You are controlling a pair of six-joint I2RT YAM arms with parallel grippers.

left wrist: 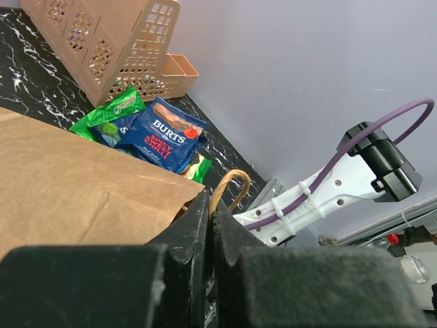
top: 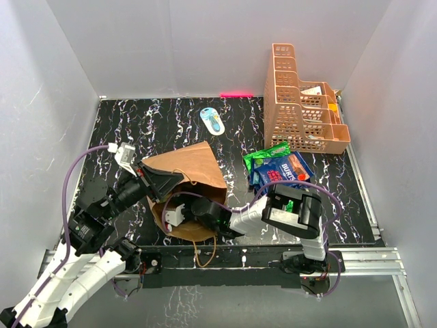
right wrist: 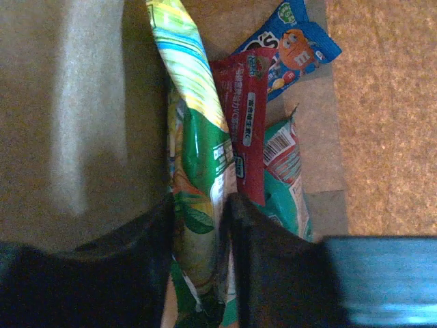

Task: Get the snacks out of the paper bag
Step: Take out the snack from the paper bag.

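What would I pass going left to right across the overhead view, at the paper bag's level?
Left arm → paper bag → loose snack packets. The orange basket overlaps the packets, so it's left out.

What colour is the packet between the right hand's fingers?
The packet is green, yellow and white; right wrist view.

Paper bag [top: 194,167] brown; inside it green-yellow-white packet [right wrist: 198,157], red packet [right wrist: 246,116]; right of it blue packet [top: 283,171]; table [top: 130,123] black, white-veined.
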